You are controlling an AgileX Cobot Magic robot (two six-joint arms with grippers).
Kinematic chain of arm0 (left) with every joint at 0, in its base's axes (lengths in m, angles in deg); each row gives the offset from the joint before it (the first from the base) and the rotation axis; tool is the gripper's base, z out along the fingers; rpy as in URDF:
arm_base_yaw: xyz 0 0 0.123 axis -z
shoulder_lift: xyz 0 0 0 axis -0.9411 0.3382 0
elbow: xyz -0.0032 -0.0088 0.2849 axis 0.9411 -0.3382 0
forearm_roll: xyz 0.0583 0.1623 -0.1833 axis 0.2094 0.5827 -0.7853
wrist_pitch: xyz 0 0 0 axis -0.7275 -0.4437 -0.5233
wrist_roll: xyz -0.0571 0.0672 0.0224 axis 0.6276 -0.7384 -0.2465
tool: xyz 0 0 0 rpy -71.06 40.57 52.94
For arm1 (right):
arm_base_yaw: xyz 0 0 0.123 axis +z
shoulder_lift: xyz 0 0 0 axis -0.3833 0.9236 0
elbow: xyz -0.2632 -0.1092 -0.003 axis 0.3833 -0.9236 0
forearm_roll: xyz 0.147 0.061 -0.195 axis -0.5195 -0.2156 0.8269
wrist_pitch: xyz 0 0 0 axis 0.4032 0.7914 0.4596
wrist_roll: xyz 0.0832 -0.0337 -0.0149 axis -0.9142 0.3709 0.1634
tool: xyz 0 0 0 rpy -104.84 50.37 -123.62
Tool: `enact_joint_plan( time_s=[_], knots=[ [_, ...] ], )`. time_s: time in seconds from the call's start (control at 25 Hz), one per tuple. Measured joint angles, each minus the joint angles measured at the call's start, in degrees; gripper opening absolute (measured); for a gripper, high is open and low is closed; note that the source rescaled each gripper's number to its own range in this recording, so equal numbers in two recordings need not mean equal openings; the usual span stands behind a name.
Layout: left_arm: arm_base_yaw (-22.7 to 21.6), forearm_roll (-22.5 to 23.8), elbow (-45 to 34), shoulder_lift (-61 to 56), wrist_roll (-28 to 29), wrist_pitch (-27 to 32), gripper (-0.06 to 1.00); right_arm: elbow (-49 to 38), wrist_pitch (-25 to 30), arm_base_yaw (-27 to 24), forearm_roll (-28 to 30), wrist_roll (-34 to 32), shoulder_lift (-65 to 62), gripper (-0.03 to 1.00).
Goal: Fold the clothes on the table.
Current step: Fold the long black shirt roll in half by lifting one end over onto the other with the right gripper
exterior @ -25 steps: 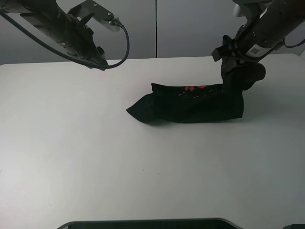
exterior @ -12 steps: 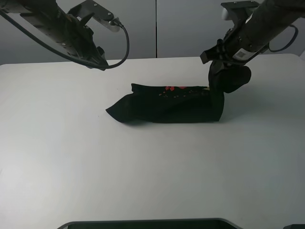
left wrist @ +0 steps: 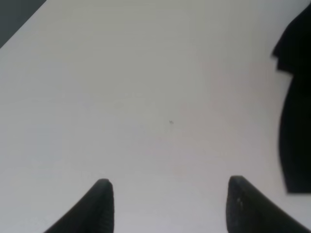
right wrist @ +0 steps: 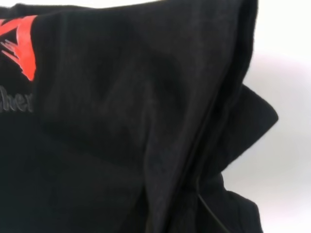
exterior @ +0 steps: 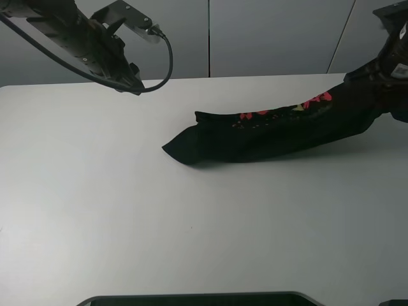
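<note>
Right now your black shirt (exterior: pixel 268 131) stretches across the worktop (exterior: pixel 127 223) from its middle to the right edge, lifted there at your right jaws, whose grip you cannot tell behind the cloth, while your left jaws hang apart, well clear.

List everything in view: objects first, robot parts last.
T-shirt: one, black, stretched from mid-table to the right edge, right end raised off the surface.
Chest print: one, mostly red with bits of yellow, on the shirt's upper side.
Table: one, white, under everything.
Wall panels: grey, behind the table.
Dark-rimmed object: one, black, at the near edge of the high view; cannot tell what it is.
Cable: one, black, looping off the left arm.
Left arm: one, black, above the far left of the table.
Left gripper: open, over bare table.
Right arm: one, at the shirt's raised end; its jaws are hidden.
</note>
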Motion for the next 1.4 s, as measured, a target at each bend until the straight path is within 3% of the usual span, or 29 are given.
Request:
enact_joint_plan(
  time_s=[0.12,0.28,0.48,0.6,0.96,1.4],
  knots=[
    [0.0,0.1,0.0,0.0,0.0,0.0,0.77,2.9,2.7,-3.5,0.1,2.0,-0.8,0.07],
    [0.0,0.1,0.0,0.0,0.0,0.0,0.77,5.9,4.1,-4.3,-2.1,6.1,-5.6,0.07],
    [0.0,0.1,0.0,0.0,0.0,-0.2,0.77,6.6,4.7,-3.9,-23.2,20.4,-10.9,0.07],
    [0.0,0.1,0.0,0.0,0.0,-0.2,0.77,6.6,5.0,-0.3,-29.9,24.4,-11.2,0.07],
    [0.0,0.1,0.0,-0.3,0.0,0.0,0.77,6.2,2.3,10.9,-33.3,23.3,-10.4,0.07],
    [0.0,-0.1,0.0,-9.9,0.0,0.5,0.77,2.2,-4.9,11.8,-37.5,23.4,6.1,0.07]
  ],
)
